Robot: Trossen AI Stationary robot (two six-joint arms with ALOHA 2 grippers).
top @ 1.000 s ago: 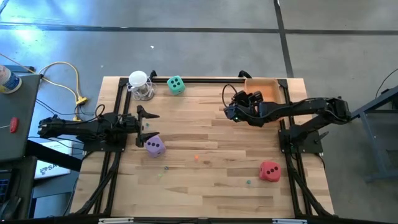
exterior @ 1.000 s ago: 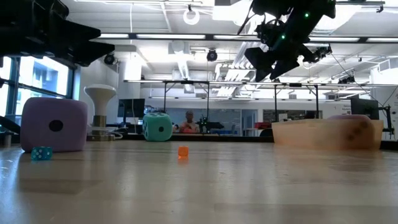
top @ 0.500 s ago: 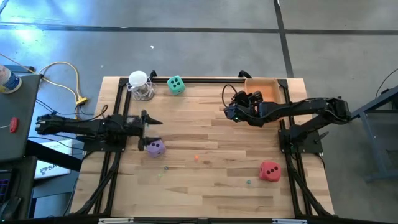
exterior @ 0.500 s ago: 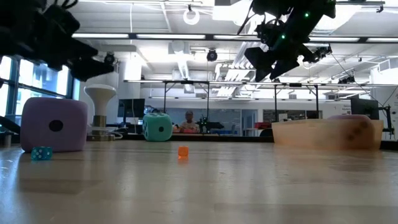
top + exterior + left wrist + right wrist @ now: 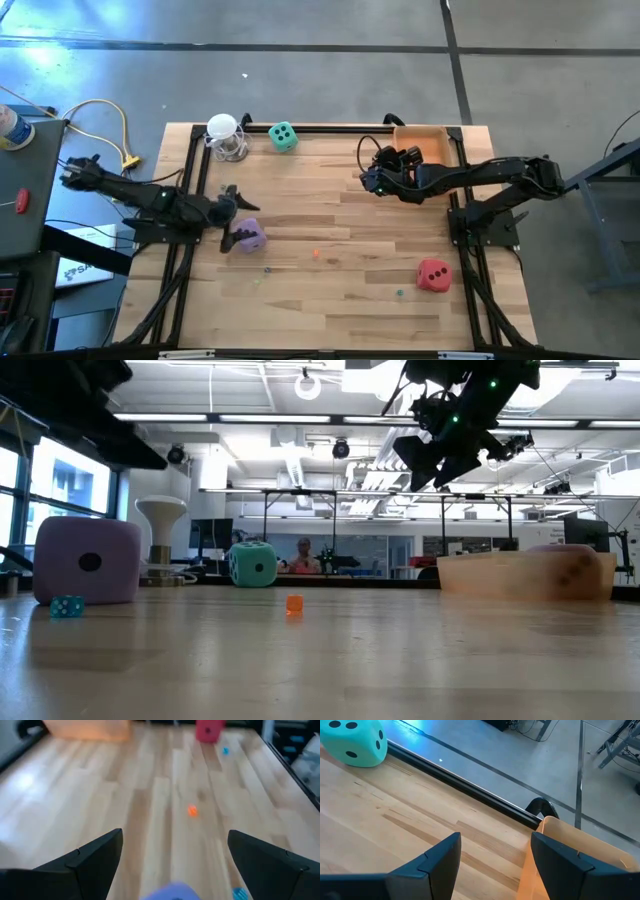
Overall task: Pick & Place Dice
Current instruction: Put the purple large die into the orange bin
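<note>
The purple die (image 5: pixel 252 236) rests on the table at the left, also seen in the low view (image 5: pixel 86 560). My left gripper (image 5: pixel 236 220) hovers open just left of and above it. In the left wrist view its fingers (image 5: pixel 172 855) stand wide apart, with only the top of the purple die (image 5: pixel 172 892) showing between them. The green die (image 5: pixel 283 136) sits at the far edge and the red die (image 5: pixel 433 274) at the near right. My right gripper (image 5: pixel 368 175) hangs open and empty above the table beside the tan box (image 5: pixel 425 143).
A white round-topped object (image 5: pixel 223 135) stands at the far left, next to the green die. Tiny beads lie on the wood: an orange one (image 5: pixel 315 254) and teal ones (image 5: pixel 266 268). A pinkish shape (image 5: pixel 562 560) overlaps the box in the low view. Bare wood lies mid-table.
My left arm has swung and lowered. Its gripper has moved a little toward the table's near edge, onto the purple die's side, and still stands open. The purple die has not moved. My right arm has kept still.
</note>
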